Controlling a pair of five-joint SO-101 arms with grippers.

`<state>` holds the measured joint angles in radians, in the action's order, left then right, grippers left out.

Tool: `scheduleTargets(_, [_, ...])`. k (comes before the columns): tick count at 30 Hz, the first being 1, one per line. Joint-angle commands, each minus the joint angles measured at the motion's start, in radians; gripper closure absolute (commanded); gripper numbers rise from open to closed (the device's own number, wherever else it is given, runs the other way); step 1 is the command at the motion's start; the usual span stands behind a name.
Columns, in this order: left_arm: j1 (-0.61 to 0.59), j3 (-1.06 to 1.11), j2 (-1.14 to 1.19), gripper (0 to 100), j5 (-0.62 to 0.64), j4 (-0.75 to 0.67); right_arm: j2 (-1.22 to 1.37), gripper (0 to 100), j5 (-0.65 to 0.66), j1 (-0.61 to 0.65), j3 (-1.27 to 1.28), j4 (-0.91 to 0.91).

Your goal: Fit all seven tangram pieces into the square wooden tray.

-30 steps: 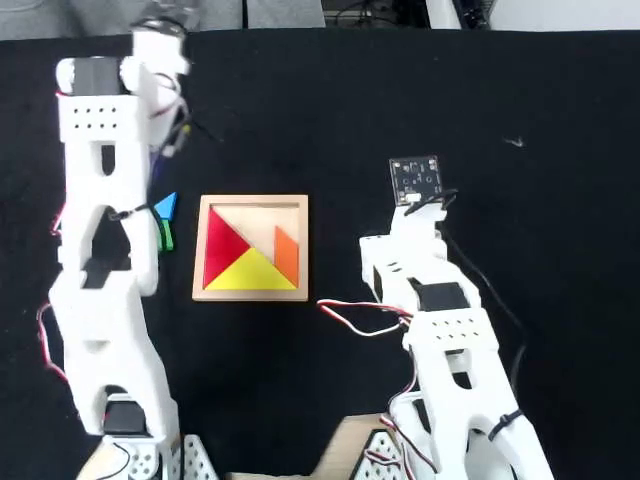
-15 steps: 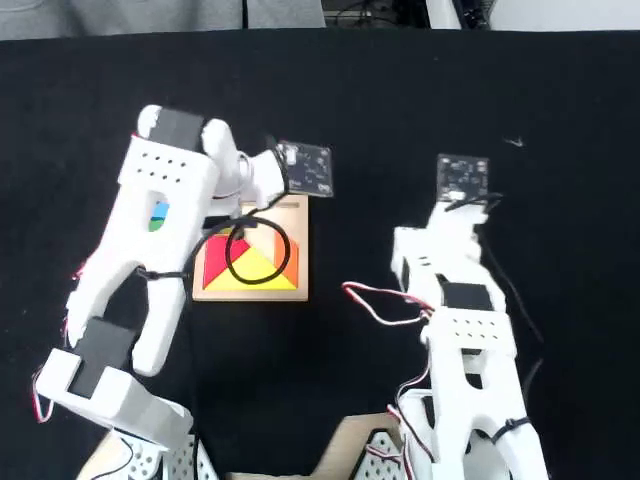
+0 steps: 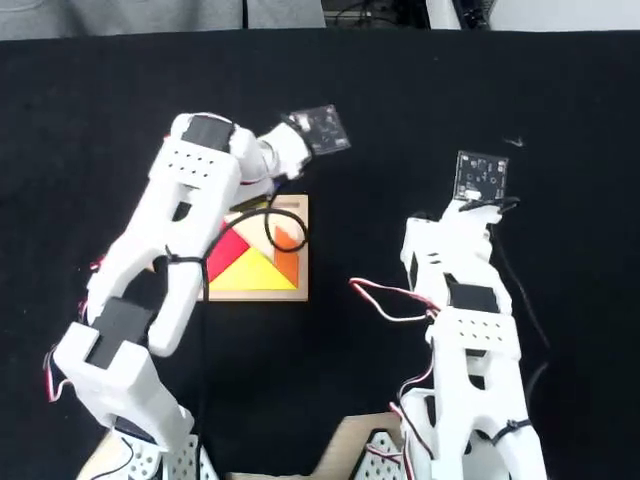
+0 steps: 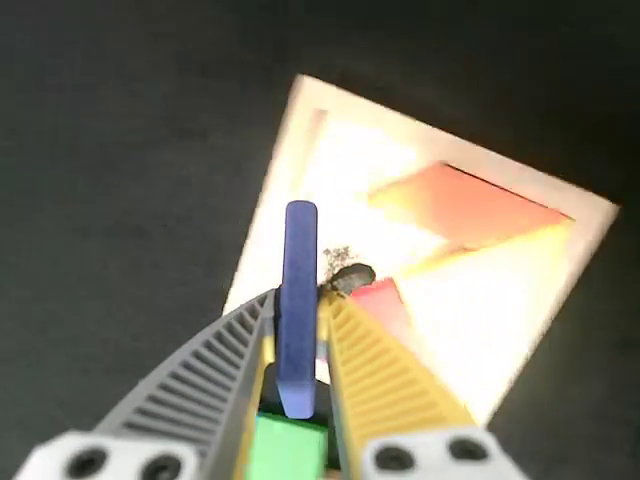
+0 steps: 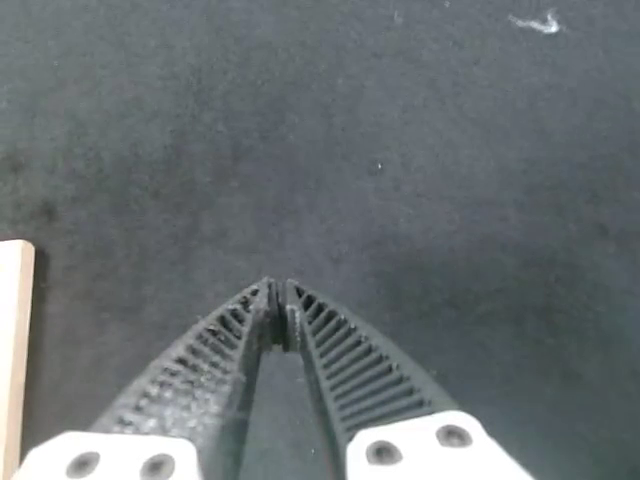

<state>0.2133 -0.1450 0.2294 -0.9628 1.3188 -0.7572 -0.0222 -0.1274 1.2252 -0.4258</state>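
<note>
The right gripper (image 5: 277,300) hangs over a black cloth table cover (image 5: 400,150). Its two dark ribbed plastic fingers (image 5: 205,370) rise from white plastic mounts with screw holes (image 5: 410,445) and narrow to a point, their tips pressed together. To its left, apart from the fingers, lies a pale strip of the square wooden tray (image 5: 12,340). Farther off to the right, a small white fleck (image 5: 535,22) sits on the cloth.

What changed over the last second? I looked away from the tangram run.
The left gripper, shut on a blue piece, swung from beside the tray to above it. The right arm shifted slightly rightward. The tray, red piece, yellow piece and orange piece stayed.
</note>
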Motion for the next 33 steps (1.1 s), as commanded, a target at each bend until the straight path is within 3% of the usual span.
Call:
scheduleTargets(1, [-0.013,0.002,-0.002,97,-0.311,-0.003,-0.027,98.6,-0.014,-0.081,-0.01,0.021])
scheduleTargets(6, [-0.007,-0.018,0.066,97,-0.623,0.132,-0.025,98.6,-0.038,-0.144,0.013,0.081])
scheduleTargets(9, [-0.004,-0.114,0.146,97,-0.706,0.209,-0.025,98.6,-0.043,-0.146,0.024,0.107])
scheduleTargets(22, [0.073,-0.845,0.582,97,-0.707,0.442,-0.025,98.6,-0.051,-0.183,0.03,0.14])
scheduleTargets(33, [0.076,-0.943,0.718,97,-0.713,0.44,-0.024,98.6,-0.051,-0.181,0.03,0.141])
